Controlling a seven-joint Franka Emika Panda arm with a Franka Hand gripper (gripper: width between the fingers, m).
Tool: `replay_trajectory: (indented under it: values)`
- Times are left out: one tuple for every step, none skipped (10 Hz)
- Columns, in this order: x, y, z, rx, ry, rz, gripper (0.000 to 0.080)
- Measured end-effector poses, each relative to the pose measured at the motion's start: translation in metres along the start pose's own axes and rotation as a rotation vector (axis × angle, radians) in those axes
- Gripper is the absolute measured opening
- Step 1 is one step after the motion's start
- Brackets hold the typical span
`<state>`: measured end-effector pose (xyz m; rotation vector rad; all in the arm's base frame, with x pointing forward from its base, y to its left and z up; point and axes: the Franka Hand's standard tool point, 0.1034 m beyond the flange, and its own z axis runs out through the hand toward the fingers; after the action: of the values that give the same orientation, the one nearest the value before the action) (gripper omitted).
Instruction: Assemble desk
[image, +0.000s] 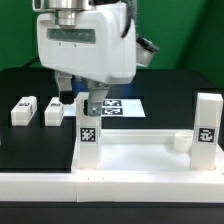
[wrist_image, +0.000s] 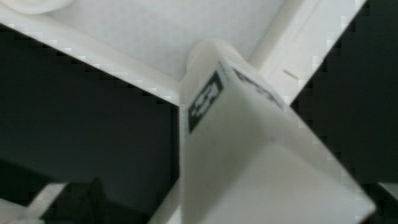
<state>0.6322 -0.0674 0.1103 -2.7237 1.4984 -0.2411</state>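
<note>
The white desk slab (image: 140, 160) lies flat near the front of the black table. One tagged leg (image: 88, 130) stands upright on its corner at the exterior view's left, and a second leg (image: 207, 120) stands on the right corner. My gripper (image: 80, 102) hangs straight over the left leg, open, with a finger on each side of the leg's top. In the wrist view that leg (wrist_image: 240, 150) fills the middle between the dark fingers (wrist_image: 75, 198), with a gap beside it, and the slab's rim (wrist_image: 302, 40) runs beyond. My gripper (wrist_image: 222, 208) holds nothing.
Two loose legs (image: 22, 110) (image: 54, 110) lie side by side on the table at the exterior view's left. The marker board (image: 118, 104) lies behind the slab. A short white stub (image: 180, 142) sits on the slab beside the right leg. A white rail (image: 110, 188) runs along the front.
</note>
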Motion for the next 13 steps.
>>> replay_trajectory:
  values:
    - [0.0013,0.0007,0.0001,-0.001,0.002,-0.086,0.0649]
    - [0.0011,0.0007,0.0004,-0.002,0.002,-0.145,0.0649]
    - [0.0023,-0.0009,-0.0002,0.009,0.010,-0.221,0.0649]
    - [0.0027,-0.0036,-0.0010,0.039,0.020,-0.290,0.0649]
    - [0.0019,-0.0042,-0.0010,0.071,0.022,-0.325,0.0649]
    - [0.0030,-0.0014,-0.0033,0.107,0.018,-0.437,0.0649]
    - [0.0019,-0.0001,-0.0045,0.118,0.013,-0.505,0.0649]
    - [0.0029,0.0010,-0.0040,0.110,0.018,-0.577,0.0649]
    - [0.0040,0.0020,-0.0038,0.102,0.024,-0.652,0.0649]
    - [0.0041,0.0022,-0.0036,0.102,0.024,-0.653,0.0649]
    - [0.0041,0.0023,-0.0035,0.102,0.024,-0.651,0.0649]
    - [0.0040,0.0024,-0.0034,0.102,0.023,-0.649,0.0649]
    - [0.0027,0.0031,-0.0026,0.124,-0.007,-0.600,0.0649]
